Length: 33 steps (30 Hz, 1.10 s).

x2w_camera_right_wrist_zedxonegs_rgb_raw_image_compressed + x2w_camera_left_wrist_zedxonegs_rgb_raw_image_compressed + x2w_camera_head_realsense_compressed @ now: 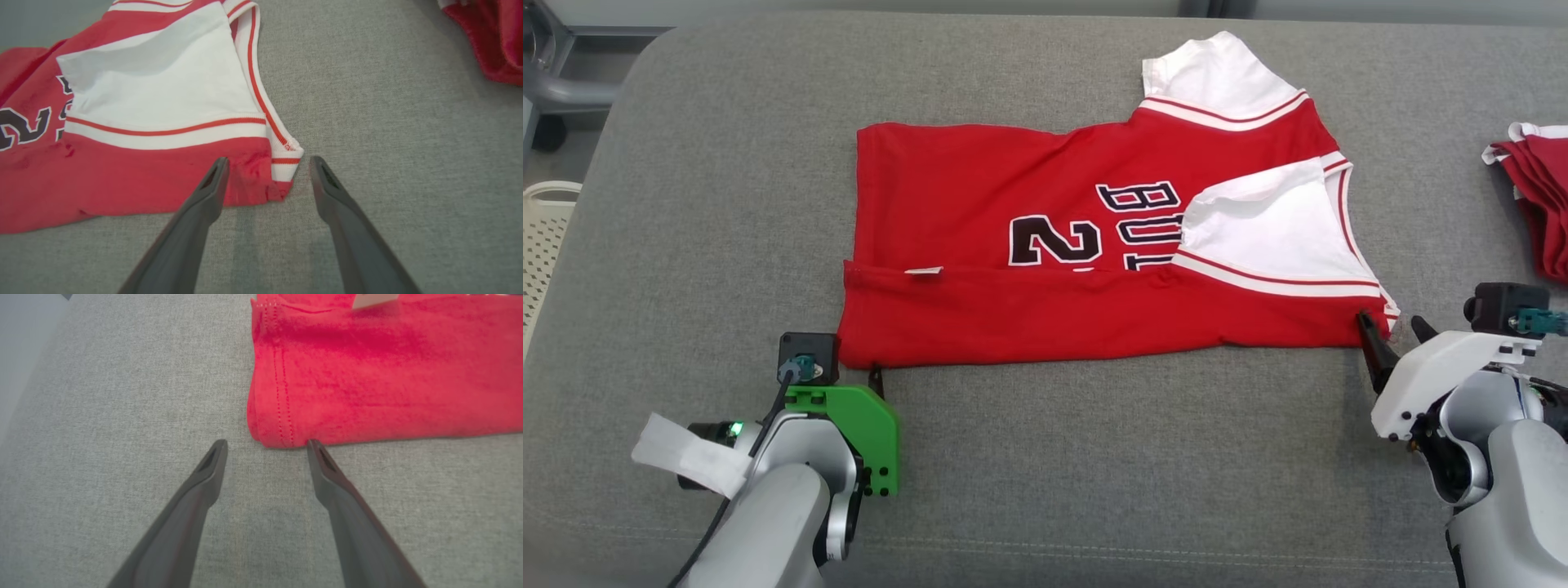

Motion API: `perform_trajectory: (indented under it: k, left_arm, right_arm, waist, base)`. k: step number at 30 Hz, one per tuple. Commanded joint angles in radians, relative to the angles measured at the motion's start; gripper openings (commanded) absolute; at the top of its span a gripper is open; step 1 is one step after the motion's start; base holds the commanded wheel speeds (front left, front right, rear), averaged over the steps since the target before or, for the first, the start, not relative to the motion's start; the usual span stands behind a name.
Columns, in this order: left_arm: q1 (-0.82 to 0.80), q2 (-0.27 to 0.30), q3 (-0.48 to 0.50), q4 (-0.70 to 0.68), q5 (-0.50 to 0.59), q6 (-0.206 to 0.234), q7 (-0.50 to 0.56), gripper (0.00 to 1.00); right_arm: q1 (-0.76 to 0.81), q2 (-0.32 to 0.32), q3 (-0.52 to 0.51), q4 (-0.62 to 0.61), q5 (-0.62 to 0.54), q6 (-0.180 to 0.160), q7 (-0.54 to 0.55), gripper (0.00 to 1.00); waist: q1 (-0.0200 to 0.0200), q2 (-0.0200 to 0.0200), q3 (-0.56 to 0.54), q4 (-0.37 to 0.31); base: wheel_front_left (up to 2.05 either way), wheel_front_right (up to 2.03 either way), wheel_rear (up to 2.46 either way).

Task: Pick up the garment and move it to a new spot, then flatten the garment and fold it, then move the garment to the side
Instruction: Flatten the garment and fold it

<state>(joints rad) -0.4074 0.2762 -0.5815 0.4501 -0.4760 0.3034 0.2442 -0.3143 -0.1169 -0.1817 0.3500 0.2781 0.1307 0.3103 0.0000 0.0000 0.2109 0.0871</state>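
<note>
The garment (1045, 327) is a red jersey with white sleeves and black lettering, spread on the grey cushion (1094, 457) with its near long edge folded over onto itself. My left gripper (849, 371) stands open at the garment's near left corner. In the left wrist view the fingertips (318, 451) just touch the hem corner of the red cloth (367, 375), and nothing lies between them. My right gripper (1392, 322) is open at the near right corner. In the right wrist view its fingers (212, 179) straddle the collar-side corner of the jersey (122, 179) without closing on it.
A second red and white piece of clothing (1535, 204) lies bunched at the cushion's right edge, also visible as red cloth (490, 41) in the right wrist view. A white perforated basket (543, 237) stands off the cushion's left side.
</note>
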Motion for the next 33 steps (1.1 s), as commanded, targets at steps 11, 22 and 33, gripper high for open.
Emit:
perform_trajectory:
  k: [11,22,33]
  left_arm:
    - [-0.079,-0.021,0.038,0.064,-0.040,-0.010,-0.046,1.00]
    - [-0.099,-0.039,0.056,0.103,-0.083,-0.030,-0.052,1.00]
    - [-0.051,0.032,0.079,-0.063,-0.087,0.042,0.024,1.00]
  right_arm:
    - [-0.028,-0.001,0.035,0.055,-0.012,0.000,-0.035,1.00]
    - [-0.038,-0.011,0.047,0.079,-0.004,0.000,-0.051,1.00]
    - [-0.023,-0.009,0.029,0.081,-0.004,0.000,-0.055,1.00]
  waist:
    - [0.0000,0.0000,0.021,-0.001]
    - [0.0000,0.0000,0.023,-0.006]
    - [0.0000,0.0000,-0.010,-0.005]
  base:
    - [0.00,0.00,0.00]
    - [0.00,0.00,0.00]
    - [0.00,0.00,0.00]
